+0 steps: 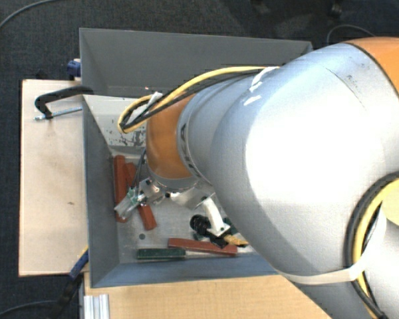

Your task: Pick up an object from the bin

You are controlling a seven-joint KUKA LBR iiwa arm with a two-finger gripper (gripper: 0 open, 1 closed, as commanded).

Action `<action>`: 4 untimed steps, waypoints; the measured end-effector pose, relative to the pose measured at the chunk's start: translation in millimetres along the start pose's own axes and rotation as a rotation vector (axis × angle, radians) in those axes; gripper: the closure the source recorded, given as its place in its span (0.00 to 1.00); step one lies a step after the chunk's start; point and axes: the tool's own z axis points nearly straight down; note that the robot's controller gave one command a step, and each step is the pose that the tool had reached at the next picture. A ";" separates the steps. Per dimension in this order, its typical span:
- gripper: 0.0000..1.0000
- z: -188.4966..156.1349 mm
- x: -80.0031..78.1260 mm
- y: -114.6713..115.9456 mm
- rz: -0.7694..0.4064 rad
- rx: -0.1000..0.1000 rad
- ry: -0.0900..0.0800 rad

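Note:
My gripper (134, 200) is low in the bin's left part, just under the arm's orange wrist cover. It sits right over two red-brown bars: one long bar (122, 177) lies along the left wall and reaches up from the gripper. A shorter bar (147, 217) pokes out below it toward the bin's front. Whether either bar is gripped is hidden by the gripper's metal parts.
Along the bin's front wall lie a dark green stick (161, 253) and a red-brown stick (201, 246). Just behind them are a black piece and my gripper's white metal finger, with a small orange bit (237, 242) to its right. The big arm covers the bin's right half.

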 end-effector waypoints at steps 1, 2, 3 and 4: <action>0.00 -0.8 0.1 0.4 -0.001 -0.002 -0.002; 1.00 -0.7 0.8 0.6 -0.002 -0.003 -0.002; 1.00 -39.5 1.3 1.8 -0.004 -0.010 -0.004; 1.00 -55.2 1.6 3.1 -0.005 -0.009 -0.004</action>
